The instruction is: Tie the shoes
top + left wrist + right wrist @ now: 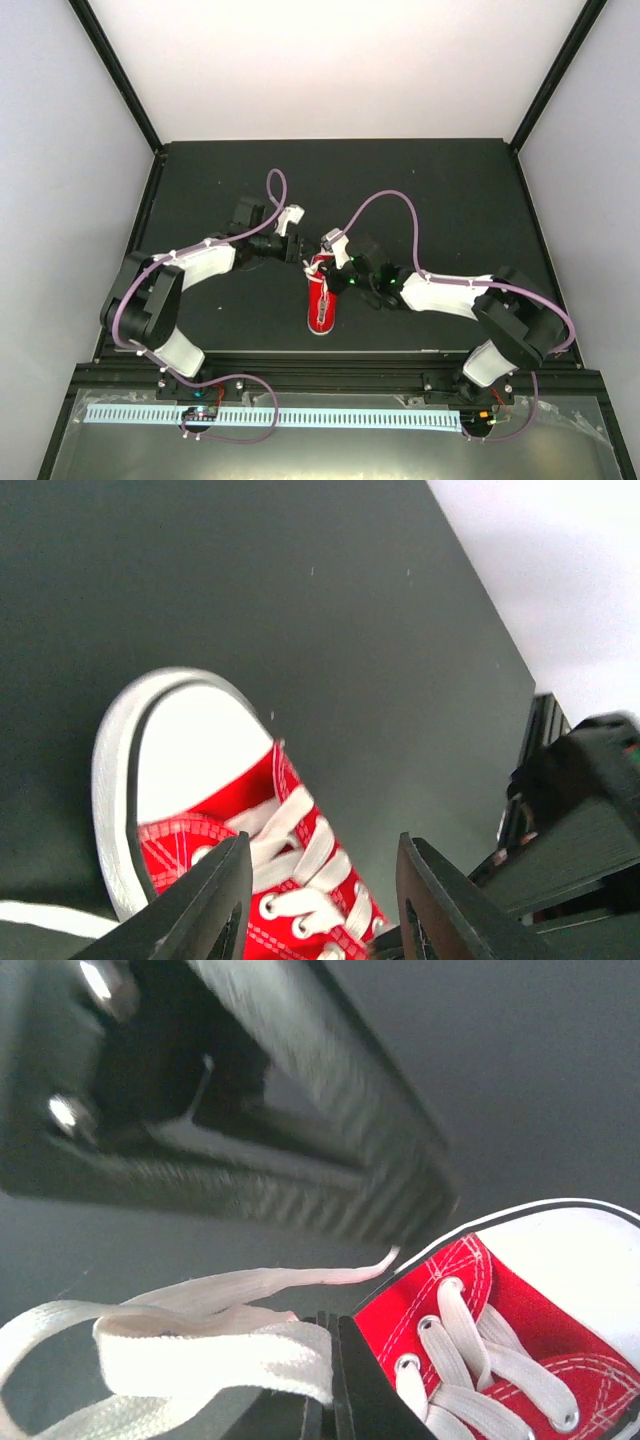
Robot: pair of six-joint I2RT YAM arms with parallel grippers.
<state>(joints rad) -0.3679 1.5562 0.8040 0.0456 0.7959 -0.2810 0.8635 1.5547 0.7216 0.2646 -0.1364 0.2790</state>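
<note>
Red canvas and white rubber make up the small low-top sneaker (322,300). It lies on the black bench (430,180) between the two arms, towards the near edge, with its white toe cap (200,745) pointing to the far side. Both arms reach inward and meet over the shoe's far end.

The left pincer (322,850) hangs above the laced upper with its fingers spread; the red canvas and crossed laces show in the gap between them.

The right pincer (335,1338) is low beside the eyelets, its fingers pressed together and pinching a flat white lace (200,1355). The lace bends away in a loose loop to the left of the right wrist view. A second strand runs above the loop, and its thin tip ends at the edge of the left pincer's blurred black body. I cannot tell whether it touches.
</note>
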